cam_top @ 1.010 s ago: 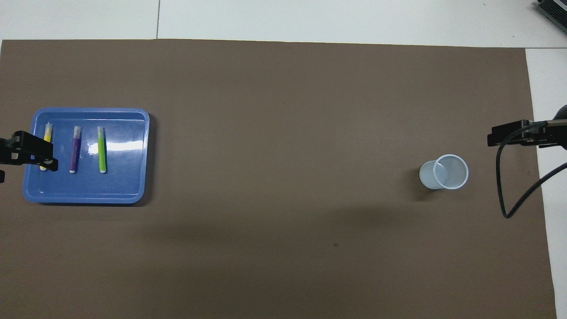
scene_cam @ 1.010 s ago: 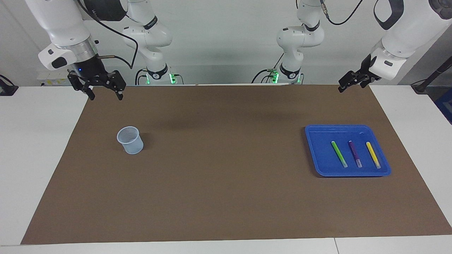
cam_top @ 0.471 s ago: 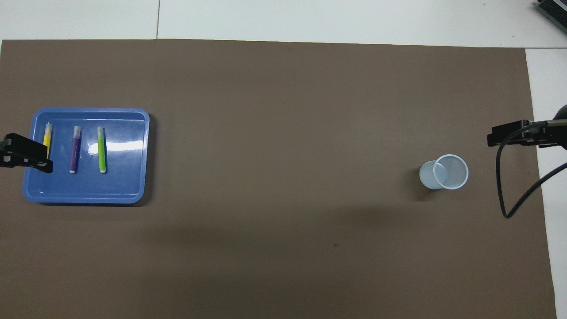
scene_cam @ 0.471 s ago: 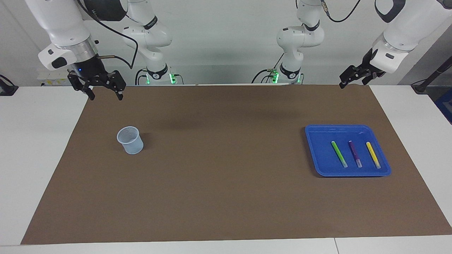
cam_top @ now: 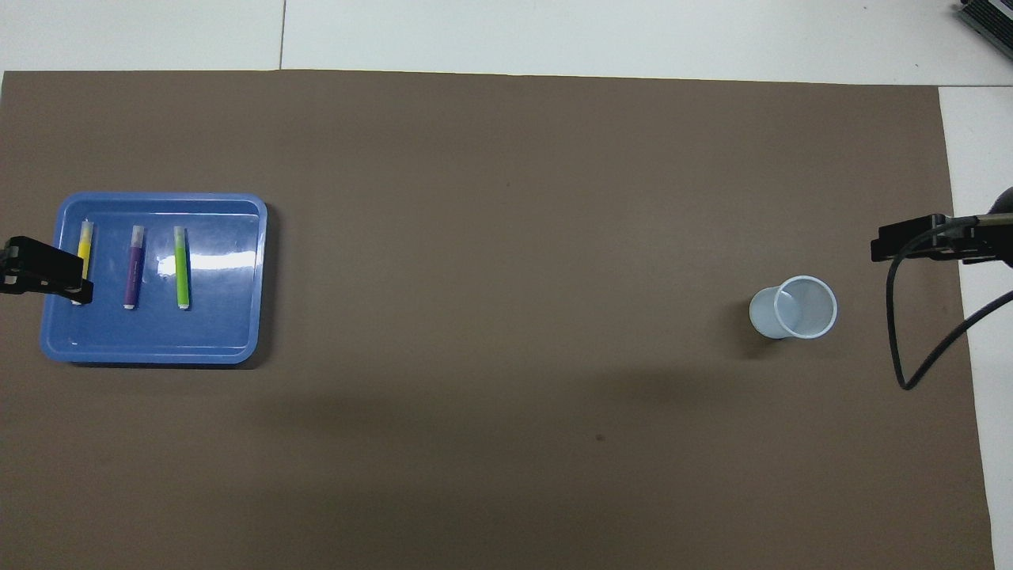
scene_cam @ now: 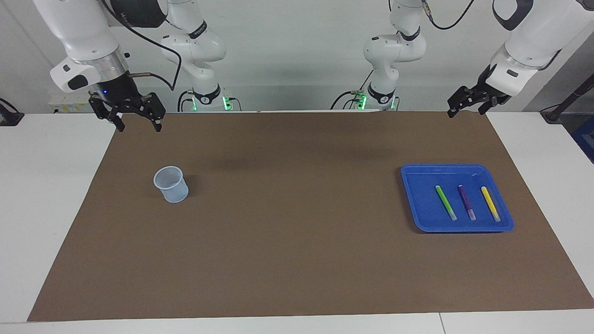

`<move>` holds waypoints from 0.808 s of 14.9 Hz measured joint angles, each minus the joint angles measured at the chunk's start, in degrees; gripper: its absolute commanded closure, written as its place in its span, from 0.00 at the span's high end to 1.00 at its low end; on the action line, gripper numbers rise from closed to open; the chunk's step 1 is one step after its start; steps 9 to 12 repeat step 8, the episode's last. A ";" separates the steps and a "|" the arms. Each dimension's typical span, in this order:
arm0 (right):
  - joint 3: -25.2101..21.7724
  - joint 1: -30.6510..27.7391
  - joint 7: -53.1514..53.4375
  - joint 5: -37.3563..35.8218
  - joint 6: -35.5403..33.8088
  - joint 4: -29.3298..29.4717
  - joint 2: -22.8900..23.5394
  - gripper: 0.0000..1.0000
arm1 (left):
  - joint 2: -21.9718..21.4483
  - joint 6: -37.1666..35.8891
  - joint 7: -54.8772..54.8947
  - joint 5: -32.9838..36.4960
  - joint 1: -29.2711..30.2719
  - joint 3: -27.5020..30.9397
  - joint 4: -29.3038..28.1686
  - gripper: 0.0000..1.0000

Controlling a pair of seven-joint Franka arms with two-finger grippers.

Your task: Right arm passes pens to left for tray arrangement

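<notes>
Brown mat [scene_cam: 297, 241], pens [scene_cam: 465, 202] apparently in tray [scene_cam: 420, 183]

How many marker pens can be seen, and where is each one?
3, all lying side by side in the blue tray: green pen toward the table's middle, purple pen between, yellow pen outermost. None seems hidden.

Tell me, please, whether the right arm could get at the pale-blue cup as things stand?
Probably yes: the right gripper hangs open and empty over the mat's edge, at the cup's own end of the table. The cup stands alone, nothing around it.
</notes>
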 measured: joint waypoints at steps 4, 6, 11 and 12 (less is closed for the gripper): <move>0.00 0.00 0.00 0.00 0.00 0.02 0.00 1.00 | -0.02 0.27 0.13 0.00 0.00 0.00 -0.05 1.00; 0.00 0.00 0.00 0.00 0.00 0.02 0.00 1.00 | -0.02 0.90 0.15 0.00 0.00 0.00 -0.07 1.00; 0.00 0.00 0.00 0.00 0.00 0.02 0.01 1.00 | -0.02 1.26 0.16 0.00 0.00 0.00 -0.11 1.00; 0.00 0.00 0.00 0.00 0.00 0.02 0.01 1.00 | -0.02 1.26 0.16 0.00 0.00 0.00 -0.11 1.00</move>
